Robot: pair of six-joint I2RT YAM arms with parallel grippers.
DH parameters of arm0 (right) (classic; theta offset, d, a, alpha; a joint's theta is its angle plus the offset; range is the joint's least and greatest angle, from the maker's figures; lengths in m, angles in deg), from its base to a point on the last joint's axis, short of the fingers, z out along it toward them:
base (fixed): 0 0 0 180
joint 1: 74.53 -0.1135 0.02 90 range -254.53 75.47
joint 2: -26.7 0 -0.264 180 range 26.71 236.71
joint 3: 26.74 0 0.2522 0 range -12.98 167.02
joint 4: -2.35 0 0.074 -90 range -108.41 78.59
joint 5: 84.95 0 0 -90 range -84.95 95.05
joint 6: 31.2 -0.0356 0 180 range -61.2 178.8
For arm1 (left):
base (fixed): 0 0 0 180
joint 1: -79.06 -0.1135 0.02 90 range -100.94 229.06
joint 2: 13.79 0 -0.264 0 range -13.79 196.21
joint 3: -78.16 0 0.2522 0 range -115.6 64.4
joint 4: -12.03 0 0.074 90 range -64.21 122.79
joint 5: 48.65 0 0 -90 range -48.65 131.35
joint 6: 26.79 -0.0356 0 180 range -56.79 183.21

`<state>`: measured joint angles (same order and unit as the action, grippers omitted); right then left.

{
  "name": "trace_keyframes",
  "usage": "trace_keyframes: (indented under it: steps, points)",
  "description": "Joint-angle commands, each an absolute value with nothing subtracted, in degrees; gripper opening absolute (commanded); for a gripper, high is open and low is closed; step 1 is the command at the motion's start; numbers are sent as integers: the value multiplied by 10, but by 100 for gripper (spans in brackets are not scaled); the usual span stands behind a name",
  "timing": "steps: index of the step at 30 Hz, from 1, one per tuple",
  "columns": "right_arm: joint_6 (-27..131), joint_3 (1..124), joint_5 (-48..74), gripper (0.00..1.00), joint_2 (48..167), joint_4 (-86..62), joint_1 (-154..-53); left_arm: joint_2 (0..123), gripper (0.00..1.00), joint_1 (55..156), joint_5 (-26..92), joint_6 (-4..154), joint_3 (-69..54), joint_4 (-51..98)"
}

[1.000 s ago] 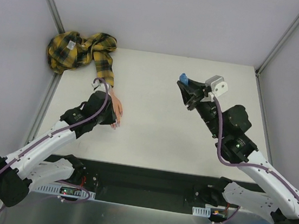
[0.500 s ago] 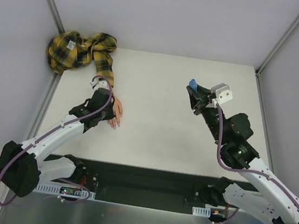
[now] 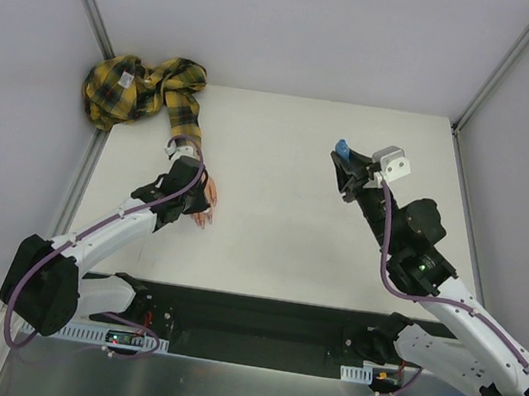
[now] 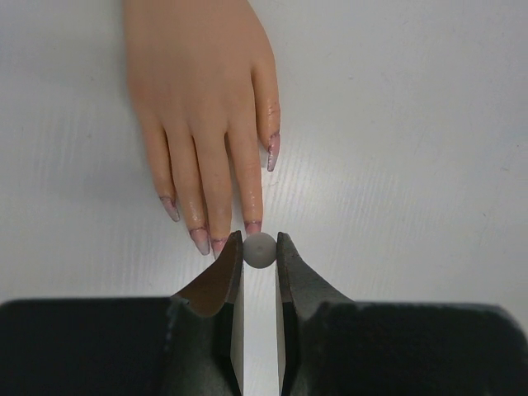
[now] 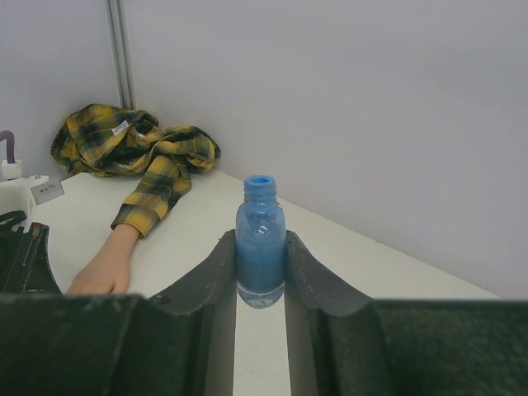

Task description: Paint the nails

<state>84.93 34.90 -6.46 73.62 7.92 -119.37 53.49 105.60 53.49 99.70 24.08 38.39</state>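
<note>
Low, left jaws pinch grey knob (image 4: 259, 250) (brush?) at nails (image 4: 272, 153); right jaws pinch bottle (image 5: 261, 239).

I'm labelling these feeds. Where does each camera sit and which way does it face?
Top: above and behind the bases, looking down on the table; both arms show, left gripper over the mannequin hand, right gripper holding the bottle.
Left wrist: on the left arm, looking down past its fingers, which pinch a grey ball, at the nails.
Right wrist: on the right arm, looking across the table at the sleeve and wall; its fingers clamp the bottle.
Shared: all three show the mannequin hand.
</note>
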Motion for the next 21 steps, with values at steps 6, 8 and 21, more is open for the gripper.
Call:
trace_keyframes:
  steps: [6,8,21]
  points:
    - [836,347,-52,0,738,125,-1185,542,0,1053,542,1007,241,361]
    - [834,347,-51,0,736,125,-1184,546,0,1053,542,1010,241,360]
    - [828,348,-42,0,743,128,-1180,556,0,1053,558,1018,247,355]
